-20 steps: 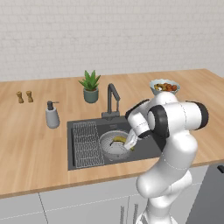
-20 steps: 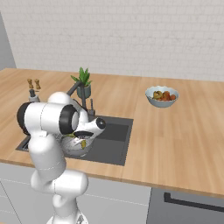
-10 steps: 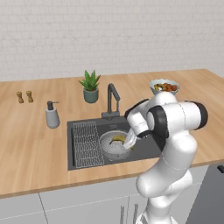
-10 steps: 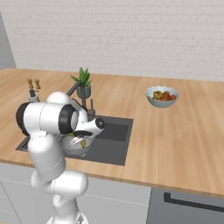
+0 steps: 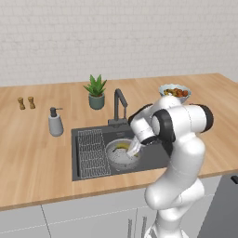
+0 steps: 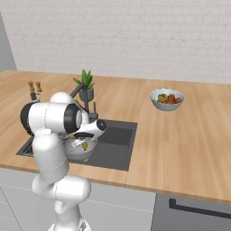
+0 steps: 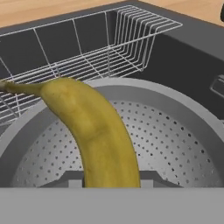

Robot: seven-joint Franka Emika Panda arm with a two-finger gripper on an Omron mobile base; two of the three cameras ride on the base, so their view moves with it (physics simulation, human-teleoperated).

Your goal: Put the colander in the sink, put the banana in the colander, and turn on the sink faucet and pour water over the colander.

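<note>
Claw (image 5: 133,149) closed on the banana (image 7: 94,131), held just above the colander (image 7: 175,127) in the sink (image 5: 158,155) beside the wire rack (image 5: 91,151). Long axis running away from the claw (stem end farthest), bowl directly beneath for the release.

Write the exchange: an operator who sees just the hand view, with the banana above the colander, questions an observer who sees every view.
Operator: My gripper has the banana over the colander. Is water running?
Observer: No stream shows at the sink faucet in the left base view.
Operator: Where does that faucet stand?
Observer: At the back edge of the sink, beyond the colander, in front of a potted plant.
</note>
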